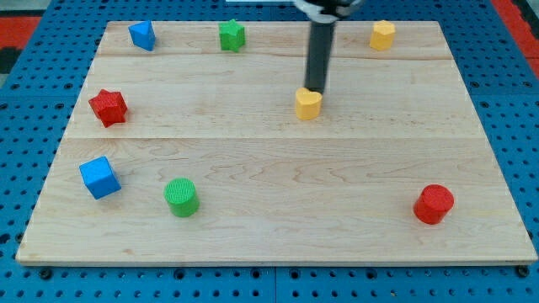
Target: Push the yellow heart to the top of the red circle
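Far-left blocks: a blue block [142,35] and a green star [232,34] along the far edge; a red star [108,107] below them.
Near-left blocks: a blue cube [99,177] and a green cylinder [181,197].
Yellow heart [308,103]: mid-board, right of centre, lobes facing far, point facing near.
My tip [314,87]: a plain rod with no jaws, holding nothing, touching the heart's far edge.
Far right: a yellow block [382,34].
Red circle [434,204]: near right, well apart from the heart, bare wooden board [278,227] between them.
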`<state>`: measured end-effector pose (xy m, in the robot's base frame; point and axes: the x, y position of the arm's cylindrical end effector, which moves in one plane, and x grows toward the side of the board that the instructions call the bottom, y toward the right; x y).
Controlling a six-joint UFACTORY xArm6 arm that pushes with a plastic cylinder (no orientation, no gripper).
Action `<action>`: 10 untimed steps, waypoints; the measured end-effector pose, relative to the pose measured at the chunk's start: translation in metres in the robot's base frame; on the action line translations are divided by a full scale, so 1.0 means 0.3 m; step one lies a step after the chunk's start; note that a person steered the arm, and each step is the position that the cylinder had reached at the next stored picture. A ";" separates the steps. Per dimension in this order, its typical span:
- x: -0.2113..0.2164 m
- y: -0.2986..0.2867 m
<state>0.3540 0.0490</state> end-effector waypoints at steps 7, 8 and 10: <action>0.240 0.227; 0.248 0.341; 0.312 0.367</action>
